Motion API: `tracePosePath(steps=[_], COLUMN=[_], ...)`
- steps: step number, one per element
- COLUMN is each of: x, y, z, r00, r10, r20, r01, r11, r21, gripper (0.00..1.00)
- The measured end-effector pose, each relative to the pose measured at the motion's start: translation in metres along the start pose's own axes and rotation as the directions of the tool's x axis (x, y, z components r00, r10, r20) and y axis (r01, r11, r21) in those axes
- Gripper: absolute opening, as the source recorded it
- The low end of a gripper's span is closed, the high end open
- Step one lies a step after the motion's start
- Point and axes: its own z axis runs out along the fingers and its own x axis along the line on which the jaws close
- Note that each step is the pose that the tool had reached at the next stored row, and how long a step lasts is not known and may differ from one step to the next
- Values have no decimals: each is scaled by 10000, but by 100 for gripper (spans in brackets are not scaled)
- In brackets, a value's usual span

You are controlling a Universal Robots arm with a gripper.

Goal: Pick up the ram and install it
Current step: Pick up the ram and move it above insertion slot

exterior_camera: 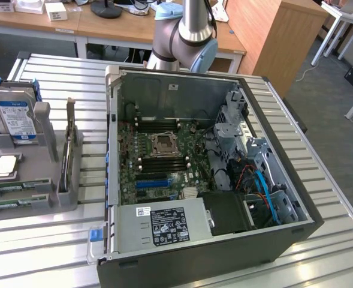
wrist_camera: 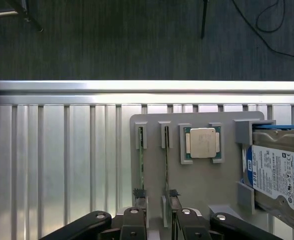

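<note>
On the exterior view's left, a flat grey slotted holder [exterior_camera: 38, 163] sat on the ribbed metal surface [exterior_camera: 56, 240]. It carried a boxy silver hard drive with a blue label [exterior_camera: 15, 117] and a square silver processor chip [exterior_camera: 3, 166]. Toward the camera, it also held a long, thin green circuit-board ram stick [exterior_camera: 11, 187] beside a second ram stick [exterior_camera: 11, 203].

In the wrist view the black claw [wrist_camera: 155, 200] hung above the holder, jaws spread wide and gripping nothing. Both sticks stood on edge, parallel, their long axes running straight away from it, near ends roughly beneath it. The processor lay just beside the ram stick [wrist_camera: 166, 160], and bare surface flanked the holder's other side.

Rightward, the open dark computer case [exterior_camera: 176, 96] stood close beside the holder. Its black memory slots [exterior_camera: 164, 123] looked empty, with the silver robot arm [exterior_camera: 185, 36] behind.
</note>
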Motion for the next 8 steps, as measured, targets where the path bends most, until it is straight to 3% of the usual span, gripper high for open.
tracePosePath(steps=[8], x=[4], y=[-4], z=[124], r00=[10000], r10=[-1], r20=[0], r01=[1], r11=[10000], r21=[1], gripper=[30])
